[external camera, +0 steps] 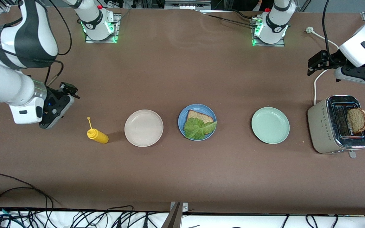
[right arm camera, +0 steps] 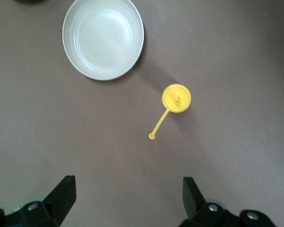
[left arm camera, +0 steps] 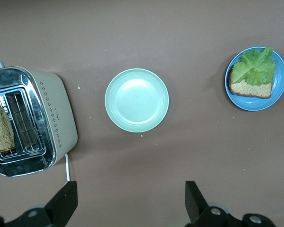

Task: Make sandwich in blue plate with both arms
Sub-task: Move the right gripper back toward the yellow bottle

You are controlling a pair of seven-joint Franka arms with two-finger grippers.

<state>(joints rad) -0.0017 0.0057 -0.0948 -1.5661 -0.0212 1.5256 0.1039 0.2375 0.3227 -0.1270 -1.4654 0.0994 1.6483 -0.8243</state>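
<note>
Now, going across the front view from the right arm's end of the table: the right gripper [external camera: 70, 90] hangs in the air over bare brown table [external camera: 182, 177] at that end, its black fingers [right arm camera: 61, 191] spread wide with nothing between them. Just nearer the front camera than the spot it hangs over stands a yellow squeeze bottle [external camera: 97, 135] with a thin nozzle. Beside the bottle, toward the middle, lies the beige plate [external camera: 144, 128], with nothing on it.

At the middle of the row is the blue plate [external camera: 182, 122]. On it rests one bread slice [external camera: 200, 116], brown with a darker crust, and a ruffled lettuce leaf [external camera: 199, 128] lies over the part of the slice nearest the front camera, reaching to the plate's rim. No second slice covers the leaf.

Next along, toward the left arm's end, sits the mint green plate [external camera: 270, 125], also bare. Near it stands a cream and chrome toaster [external camera: 320, 125], with a second bread slice [external camera: 357, 120] sticking up out of one slot. The left gripper [external camera: 316, 65] hovers above the table by the toaster, farther from the front camera than it; its fingers [left arm camera: 64, 201] are spread apart and hold nothing.
</note>
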